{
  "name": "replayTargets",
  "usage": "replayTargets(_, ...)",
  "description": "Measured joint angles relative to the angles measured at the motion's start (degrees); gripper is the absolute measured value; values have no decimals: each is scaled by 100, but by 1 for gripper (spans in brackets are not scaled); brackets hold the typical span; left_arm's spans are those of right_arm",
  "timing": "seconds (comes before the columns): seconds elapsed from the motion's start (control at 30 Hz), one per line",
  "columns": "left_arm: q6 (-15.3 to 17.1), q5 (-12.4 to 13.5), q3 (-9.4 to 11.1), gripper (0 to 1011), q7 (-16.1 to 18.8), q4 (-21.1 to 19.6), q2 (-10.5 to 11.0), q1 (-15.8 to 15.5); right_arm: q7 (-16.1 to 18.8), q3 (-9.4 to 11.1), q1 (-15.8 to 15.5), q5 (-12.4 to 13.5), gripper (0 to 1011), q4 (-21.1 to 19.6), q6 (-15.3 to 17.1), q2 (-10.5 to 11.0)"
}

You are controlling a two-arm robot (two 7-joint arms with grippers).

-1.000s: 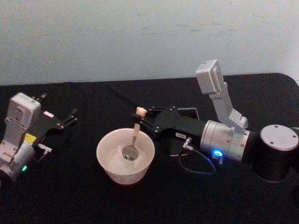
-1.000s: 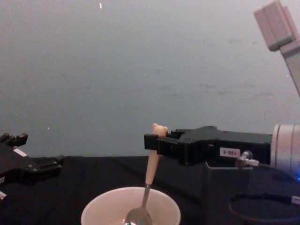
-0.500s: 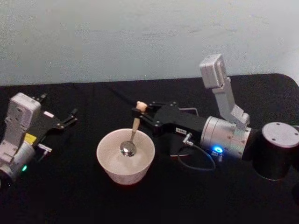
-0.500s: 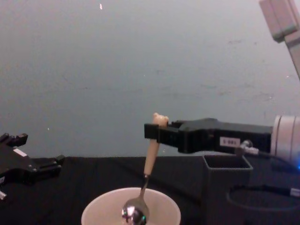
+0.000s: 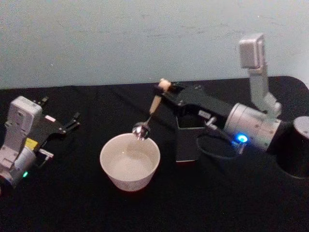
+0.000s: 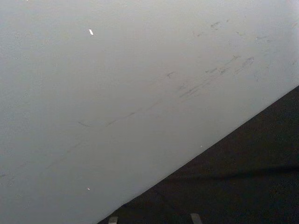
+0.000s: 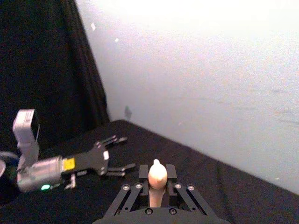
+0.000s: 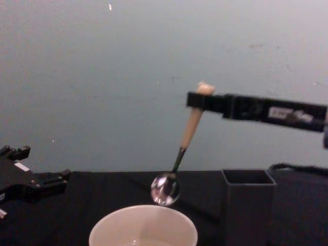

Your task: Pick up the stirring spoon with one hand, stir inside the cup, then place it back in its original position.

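Black cloth covers the worktop (image 5: 72,208), and nearest the robot on it stands the wide, round, cream-white cup (image 5: 126,180). No spoon is seen in its pale inside, and whether any liquid lies there cannot be told. Just beyond and above the cup's far rim hangs the small stirring spoon (image 5: 150,114), with a shiny metal bowl, a thin dark neck and a beige bear-topped handle; it is tilted, its bowl clear of the cup. Half a second ago that bowl was down inside the cup. It has since been lifted out and carried rightward, so the stirring is judged finished and the return begun. Right of the cup stands the dark grey square holder box (image 5: 186,145), open-topped with nothing rising from it; it is taken to be the spoon's original place. The right end effector (image 5: 163,90) is clamped on the handle just under the bear head. At the left edge the left end effector (image 5: 73,121) is parked, fingers apart. Behind everything a pale grey wall (image 5: 120,38) is seen.
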Motion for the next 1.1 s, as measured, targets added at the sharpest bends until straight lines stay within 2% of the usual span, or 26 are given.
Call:
replayTargets(0.33,0,0,0,1001,0,0,0,0,-271,466,-119,510,215,-251,21,232)
replayTargets(0.4,0,0,0,1001,0,0,0,0,-331,606,-165,679,214,-319,13,321)
replayTargets(0.53,0,0,0,1001,0,0,0,0,-374,763,-244,839,214,-411,-30,469)
replayTargets(0.77,0,0,0,1001,0,0,0,0,-377,938,-444,1001,215,-565,-201,759)
replayTargets(1.1,0,0,0,1001,0,0,0,0,-374,909,-592,1045,214,-614,-261,1009)
